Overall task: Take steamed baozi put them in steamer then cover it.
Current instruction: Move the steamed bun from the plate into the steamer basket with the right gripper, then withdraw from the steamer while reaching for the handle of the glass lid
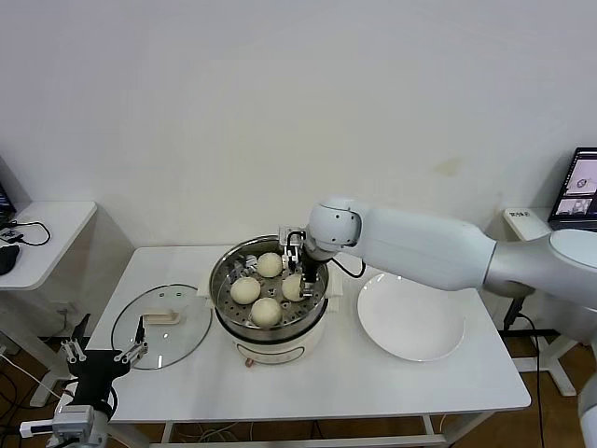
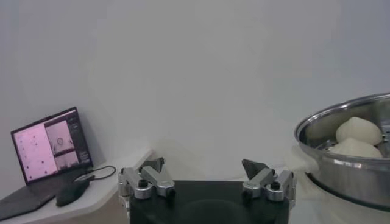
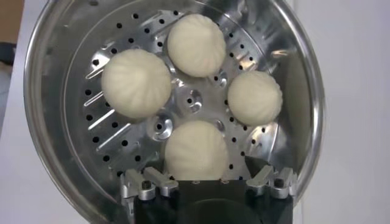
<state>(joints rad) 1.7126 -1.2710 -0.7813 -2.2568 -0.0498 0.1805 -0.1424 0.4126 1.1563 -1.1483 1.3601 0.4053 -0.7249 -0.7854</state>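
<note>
The steamer [image 1: 270, 322] stands at the table's centre with four baozi on its perforated tray: far [image 1: 270, 265], left [image 1: 245, 290], near [image 1: 266, 311] and right [image 1: 291, 287]. My right gripper [image 1: 300, 273] hangs just above the right baozi, open. In the right wrist view the gripper [image 3: 201, 164] has its fingers [image 3: 149, 182] spread either side of the nearest baozi [image 3: 196, 151], apart from it; the steamer's rim [image 3: 49, 73] rings all four buns. The cover [image 1: 160, 327] lies flat on the table left of the steamer. My left gripper [image 1: 104, 355] is open and empty, high beside the table's left front.
A white plate [image 1: 410, 317] lies right of the steamer. A side table [image 1: 47, 233] with cables stands at the left. The left wrist view shows my open left gripper [image 2: 202, 160], the steamer [image 2: 347, 164], a laptop [image 2: 49, 152] and a mouse [image 2: 73, 192].
</note>
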